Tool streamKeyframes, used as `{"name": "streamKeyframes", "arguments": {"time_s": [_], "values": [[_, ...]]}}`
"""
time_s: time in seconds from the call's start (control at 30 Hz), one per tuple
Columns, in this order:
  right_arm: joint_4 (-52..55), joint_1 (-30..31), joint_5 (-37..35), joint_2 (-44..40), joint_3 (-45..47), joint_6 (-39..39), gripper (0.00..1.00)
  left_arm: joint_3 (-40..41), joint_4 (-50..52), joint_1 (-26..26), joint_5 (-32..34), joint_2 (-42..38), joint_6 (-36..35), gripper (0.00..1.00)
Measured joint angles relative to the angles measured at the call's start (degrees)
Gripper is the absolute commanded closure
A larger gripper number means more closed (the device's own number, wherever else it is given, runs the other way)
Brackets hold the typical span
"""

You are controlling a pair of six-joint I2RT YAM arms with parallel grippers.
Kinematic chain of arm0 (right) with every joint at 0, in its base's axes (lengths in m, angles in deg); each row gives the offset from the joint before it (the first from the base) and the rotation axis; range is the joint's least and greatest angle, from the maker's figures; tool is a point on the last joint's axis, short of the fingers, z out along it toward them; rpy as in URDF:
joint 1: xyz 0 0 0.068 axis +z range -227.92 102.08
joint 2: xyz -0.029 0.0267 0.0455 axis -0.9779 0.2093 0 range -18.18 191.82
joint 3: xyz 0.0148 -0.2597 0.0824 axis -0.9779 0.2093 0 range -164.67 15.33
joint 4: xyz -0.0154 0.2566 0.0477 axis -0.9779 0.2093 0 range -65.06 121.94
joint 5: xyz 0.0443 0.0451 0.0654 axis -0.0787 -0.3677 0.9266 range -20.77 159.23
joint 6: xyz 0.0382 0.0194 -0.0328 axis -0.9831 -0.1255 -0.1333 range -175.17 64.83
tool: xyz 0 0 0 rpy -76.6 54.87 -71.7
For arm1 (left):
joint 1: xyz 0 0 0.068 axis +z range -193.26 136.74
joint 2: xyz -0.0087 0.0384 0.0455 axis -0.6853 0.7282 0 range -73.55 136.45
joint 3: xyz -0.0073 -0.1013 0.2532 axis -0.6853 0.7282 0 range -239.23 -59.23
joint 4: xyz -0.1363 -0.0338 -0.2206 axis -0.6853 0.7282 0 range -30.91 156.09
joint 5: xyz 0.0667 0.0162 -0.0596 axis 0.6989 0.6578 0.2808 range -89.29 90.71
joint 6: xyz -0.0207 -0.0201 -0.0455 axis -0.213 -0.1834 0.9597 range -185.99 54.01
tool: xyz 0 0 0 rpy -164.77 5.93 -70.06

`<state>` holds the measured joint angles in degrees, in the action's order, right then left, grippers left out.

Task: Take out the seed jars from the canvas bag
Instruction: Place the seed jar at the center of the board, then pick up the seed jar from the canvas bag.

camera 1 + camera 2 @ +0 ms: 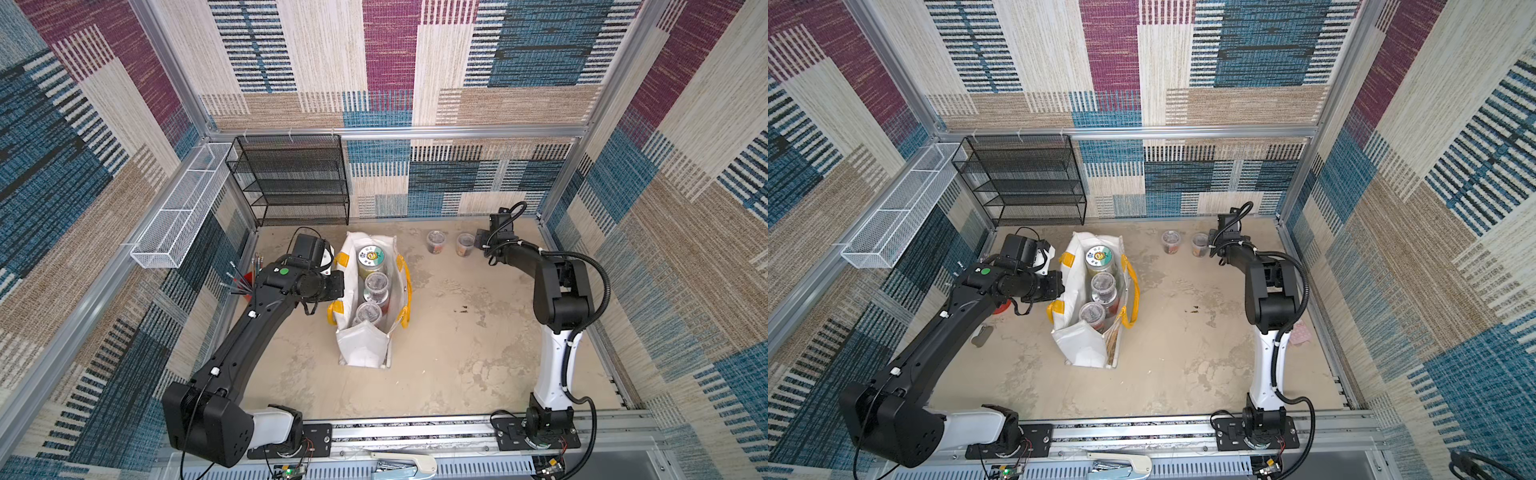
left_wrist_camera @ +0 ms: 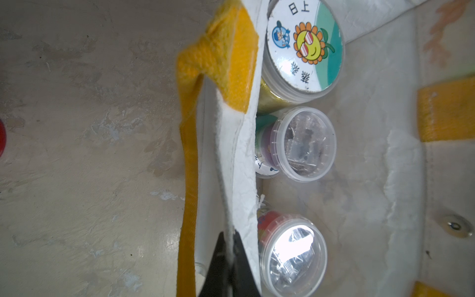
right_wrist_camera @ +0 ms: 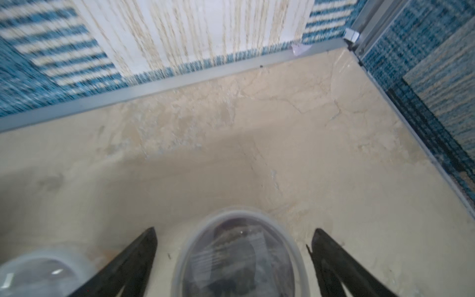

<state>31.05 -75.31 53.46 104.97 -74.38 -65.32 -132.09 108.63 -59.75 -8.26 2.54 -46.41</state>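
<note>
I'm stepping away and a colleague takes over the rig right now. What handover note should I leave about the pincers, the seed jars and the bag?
Left pincer: shut on the rim of the canvas bag.
Right pincer: open, straddling a small tub on the table, clear of it.
Done: three tubs out, that one and two more beside it.
Left: a picture-lid jar and two clear-lidded tubs visible in the bag; more lie partly hidden underneath.

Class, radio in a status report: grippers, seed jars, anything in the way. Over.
Left jaws shut on bag rim. Right jaws open around tub on table; two more tubs beside it. At least three jars seen in bag. Nothing blocking.
</note>
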Motion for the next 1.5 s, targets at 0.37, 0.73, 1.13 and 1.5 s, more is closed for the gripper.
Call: {"name": "streamKeyframes", "arguments": {"time_s": [0.37, 0.73, 1.13, 1.5], "values": [[8.46, 0.28, 2.32, -13.53, -1.16, -1.27, 0.01, -0.09, 0.09, 0.02, 0.35, -0.37, -0.02, 1.00], [21.51, 26.01, 11.26, -28.79, -9.70, -1.97, 0.02, -1.14, 0.92, 0.00, 1.51, -0.85, -0.04, 1.00], [40.02, 46.05, 10.40, -13.35, -34.99, -1.57, 0.06, -1.07, 1.01, 0.00, 1.53, -1.07, -0.07, 1.00], [42.40, 47.19, 12.15, -11.85, -27.87, -2.86, 0.04, -0.31, 0.44, 0.00, 1.49, -1.33, -0.20, 1.00]]}}
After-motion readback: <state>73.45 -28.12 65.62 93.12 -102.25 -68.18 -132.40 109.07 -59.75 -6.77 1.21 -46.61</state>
